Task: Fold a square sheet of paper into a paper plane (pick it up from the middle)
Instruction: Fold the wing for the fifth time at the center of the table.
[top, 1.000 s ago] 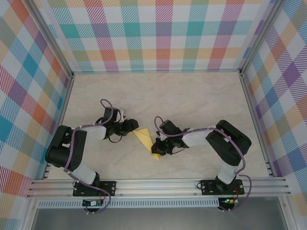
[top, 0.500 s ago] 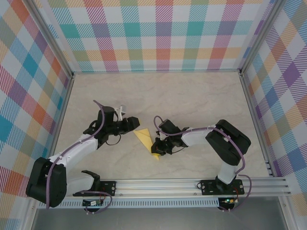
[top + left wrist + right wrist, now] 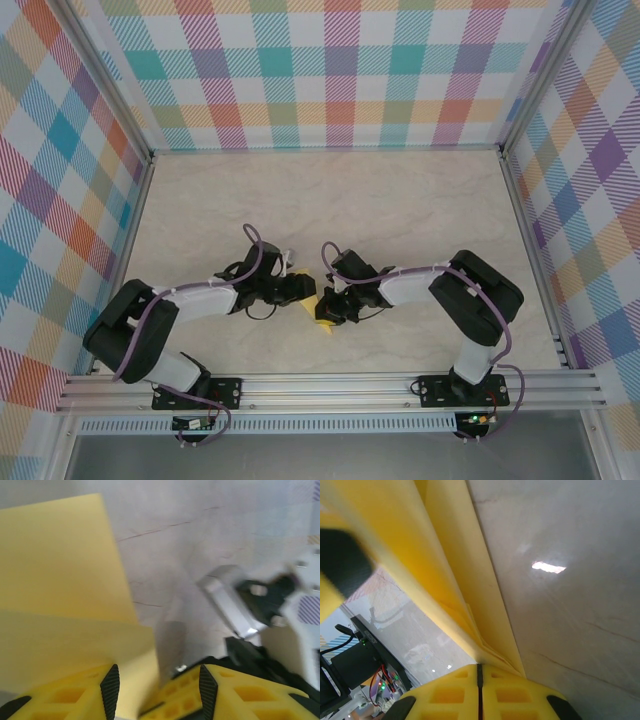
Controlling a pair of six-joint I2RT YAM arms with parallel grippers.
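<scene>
Now that the left gripper [image 3: 297, 290] has swung in, jaws half apart over the thin pale-yellow folded paper sheet [image 3: 311, 303] pinched tight by the right gripper [image 3: 328, 305], creasing can probably resume

A pale cream, faintly veined marble-look tabletop [image 3: 400, 200], catching one small bright glint of light [image 3: 548, 567], lies enclosed by pastel plaid fabric walls [image 3: 330, 70] and silver aluminium frame rails [image 3: 330, 385].
</scene>
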